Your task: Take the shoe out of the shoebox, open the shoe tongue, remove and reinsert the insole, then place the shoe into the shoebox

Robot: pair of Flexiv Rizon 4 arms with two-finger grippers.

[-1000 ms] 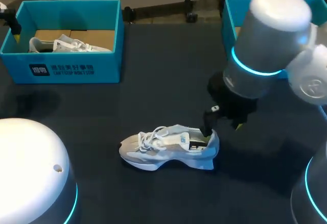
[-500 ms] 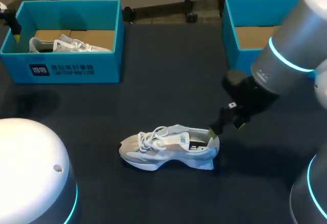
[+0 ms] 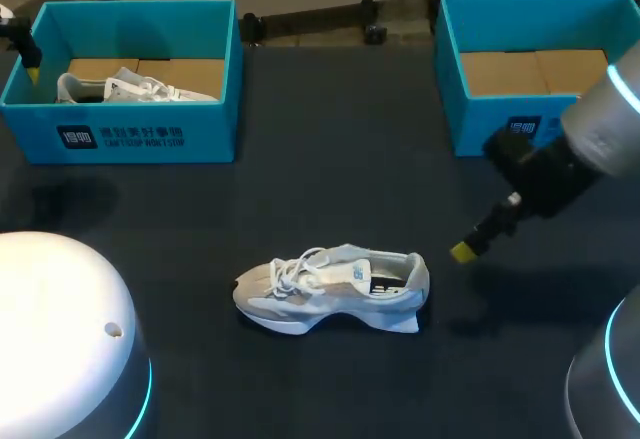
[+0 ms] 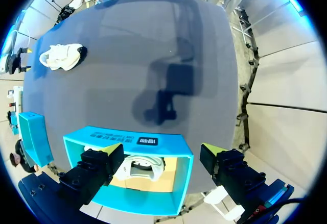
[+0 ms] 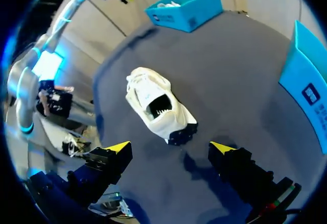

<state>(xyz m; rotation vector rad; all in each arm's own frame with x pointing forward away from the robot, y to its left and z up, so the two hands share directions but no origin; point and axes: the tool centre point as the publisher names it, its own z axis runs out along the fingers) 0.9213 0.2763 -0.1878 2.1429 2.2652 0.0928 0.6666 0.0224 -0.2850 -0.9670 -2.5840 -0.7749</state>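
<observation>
shoe [image 3: 330, 289]: on its sole on the table [image 3: 340, 139], between left shoebox [image 3: 130, 139] and right shoebox [image 3: 480, 119], in neither.
right gripper [image 3: 462, 251]: released, empty, near the heel, not touching.
left gripper [image 4: 161, 150]: released, empty, above left shoebox.

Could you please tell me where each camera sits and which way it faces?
Head view: above and behind, looking down on the dark table; left arm, right arm and right gripper show.
Left wrist view: above the teal shoebox holding a white shoe; open left gripper shows.
Right wrist view: behind the grey-and-white sneaker, facing its heel; its open gripper shows.
All share that sneaker.
</observation>
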